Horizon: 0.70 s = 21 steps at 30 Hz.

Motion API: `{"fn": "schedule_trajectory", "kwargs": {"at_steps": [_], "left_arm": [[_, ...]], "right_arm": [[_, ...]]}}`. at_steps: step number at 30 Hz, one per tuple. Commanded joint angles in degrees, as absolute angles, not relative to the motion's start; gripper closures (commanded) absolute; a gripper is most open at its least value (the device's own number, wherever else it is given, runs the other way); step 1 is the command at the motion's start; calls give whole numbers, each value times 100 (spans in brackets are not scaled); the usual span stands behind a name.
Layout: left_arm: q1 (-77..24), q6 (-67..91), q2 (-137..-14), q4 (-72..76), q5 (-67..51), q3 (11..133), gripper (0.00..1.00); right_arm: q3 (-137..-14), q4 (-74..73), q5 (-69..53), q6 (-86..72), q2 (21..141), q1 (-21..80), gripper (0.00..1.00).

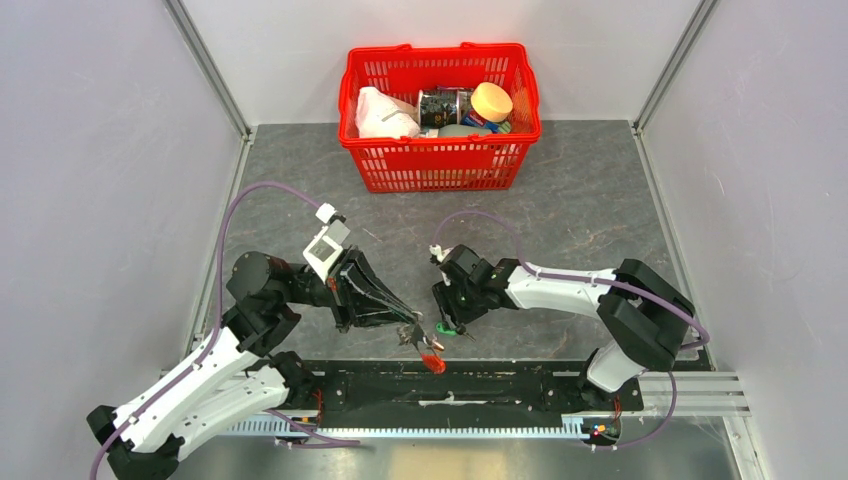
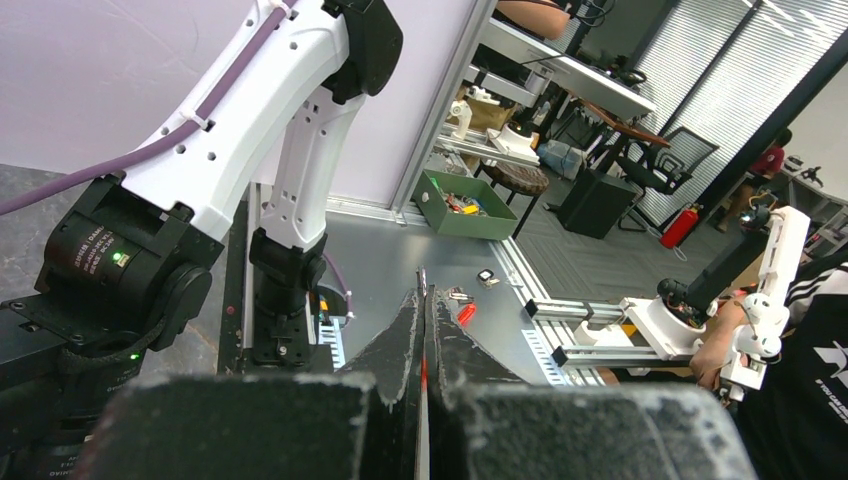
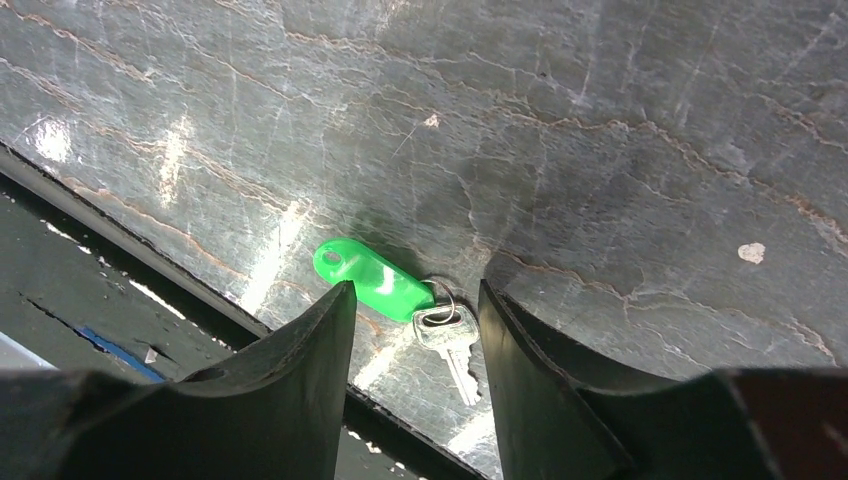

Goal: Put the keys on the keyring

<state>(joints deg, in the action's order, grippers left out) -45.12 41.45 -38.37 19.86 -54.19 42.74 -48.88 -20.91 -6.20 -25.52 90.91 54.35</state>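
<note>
White-shelled arms [image 1: 200,385] with black joints, purple cables [image 1: 265,184], black wedge-shaped fingers [image 3: 300,380].

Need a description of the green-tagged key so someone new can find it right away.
From the red basket at the far end of the table, come straight toward the arms to the right gripper. The key lies on the dark table between its open jaws: silver, ringed to a bright green tag, unlike the red keyring clamped in the left gripper beside it.

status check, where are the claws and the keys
Left claw shut on the keyring, red loop dangling. Right claw open over the green-tagged key, which lies flat on the table. Nothing between that claw and the key.
</note>
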Motion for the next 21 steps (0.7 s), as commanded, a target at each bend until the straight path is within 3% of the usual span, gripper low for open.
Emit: {"fn": "schedule_trajectory", "kwargs": {"at_steps": [1, 21], "left_arm": [[-4544, 4052, -3823, 2274, -5520, 4413, 98], [-4544, 4019, -3790, 2249, -5511, 4386, 98]], "right_arm": [[-4762, -2000, -643, -2547, 9193, 5432, 45], [-4379, -2075, -266, -2777, 9041, 5662, 53]]}}
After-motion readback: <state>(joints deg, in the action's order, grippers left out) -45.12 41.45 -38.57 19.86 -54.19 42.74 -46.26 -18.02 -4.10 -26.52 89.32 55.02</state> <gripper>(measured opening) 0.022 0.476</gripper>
